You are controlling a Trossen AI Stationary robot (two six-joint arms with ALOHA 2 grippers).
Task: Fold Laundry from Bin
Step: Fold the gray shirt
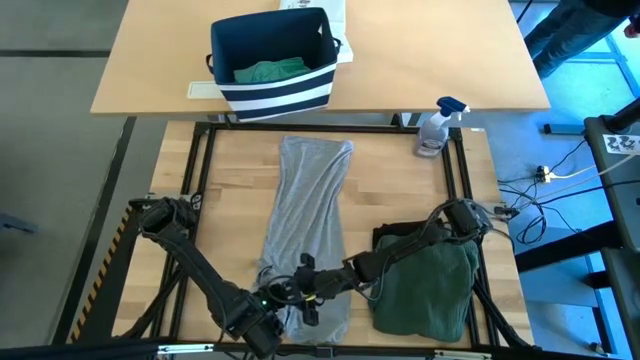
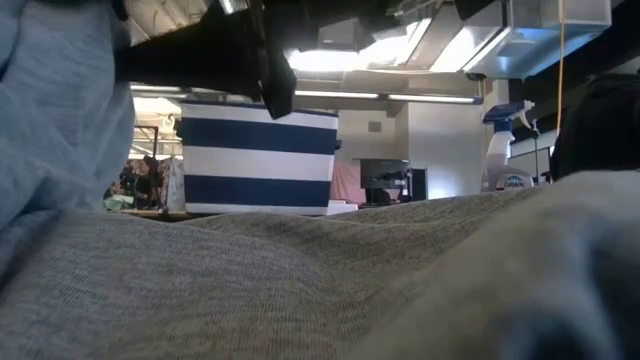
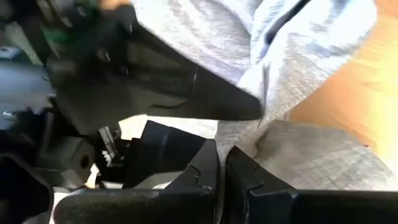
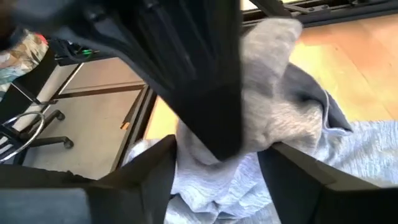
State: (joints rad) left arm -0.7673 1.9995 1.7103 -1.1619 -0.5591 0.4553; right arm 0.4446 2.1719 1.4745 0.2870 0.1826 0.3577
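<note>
Below, grey garment (image 1: pixel 305 225) bunches between open right gripper (image 1: pixel 308 298) fingers.

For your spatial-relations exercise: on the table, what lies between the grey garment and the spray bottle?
Nothing: in the high view the stretch of table between the grey garment and the spray bottle is bare wood.

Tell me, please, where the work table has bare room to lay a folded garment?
The table is bare left of the grey garment, and right of it up to the spray bottle. The near edge is crowded: both grippers meet on the grey hem, beside the dark green pile.
</note>
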